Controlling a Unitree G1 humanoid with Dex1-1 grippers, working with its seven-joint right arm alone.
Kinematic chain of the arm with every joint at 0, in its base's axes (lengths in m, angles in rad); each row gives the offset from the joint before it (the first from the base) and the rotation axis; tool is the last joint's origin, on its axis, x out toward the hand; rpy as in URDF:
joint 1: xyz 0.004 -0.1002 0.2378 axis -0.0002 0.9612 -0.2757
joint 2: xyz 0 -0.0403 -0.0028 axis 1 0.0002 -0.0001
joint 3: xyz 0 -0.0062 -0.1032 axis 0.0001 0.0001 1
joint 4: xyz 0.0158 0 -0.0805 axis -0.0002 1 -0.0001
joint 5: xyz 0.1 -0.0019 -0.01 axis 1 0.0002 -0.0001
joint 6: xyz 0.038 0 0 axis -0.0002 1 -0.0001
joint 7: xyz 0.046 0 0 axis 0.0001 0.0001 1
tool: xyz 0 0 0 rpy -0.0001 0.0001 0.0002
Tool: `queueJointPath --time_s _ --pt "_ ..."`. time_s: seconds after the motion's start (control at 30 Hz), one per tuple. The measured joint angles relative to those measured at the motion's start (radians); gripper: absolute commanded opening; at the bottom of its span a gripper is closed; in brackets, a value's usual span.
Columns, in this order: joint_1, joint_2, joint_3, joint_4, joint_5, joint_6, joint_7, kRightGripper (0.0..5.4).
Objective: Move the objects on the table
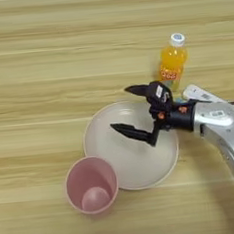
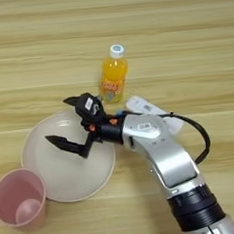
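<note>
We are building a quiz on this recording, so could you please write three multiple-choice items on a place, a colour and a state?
1. Where does the orange-juice bottle stand?
A. on the plate
B. beyond the plate, on the table
C. inside the cup

2. What colour is the cup?
A. pink
B. green
C. black

3. How are the end effector's fingers?
A. shut on the bottle
B. shut on the cup
C. spread open, empty

B: it stands on bare table past the beige plate.
A: its wall is pink.
C: the fingers gape over the plate.
</note>
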Motion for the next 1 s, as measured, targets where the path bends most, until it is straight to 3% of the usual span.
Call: queueJointPath --time_s 0.2,0.5,0.8,1.0 --pt "-0.078 0.021 -0.141 -0.007 0.084 -0.003 -0.080 5.34" --pt "-0.166 0.058 -0.282 0.053 0.168 -0.006 -0.214 5.34" --pt "-0.210 0.060 -0.315 0.166 0.099 -0.112 -0.345 5.34" --pt "-0.212 0.058 -0.290 0.244 0.042 -0.138 -0.370 5.34"
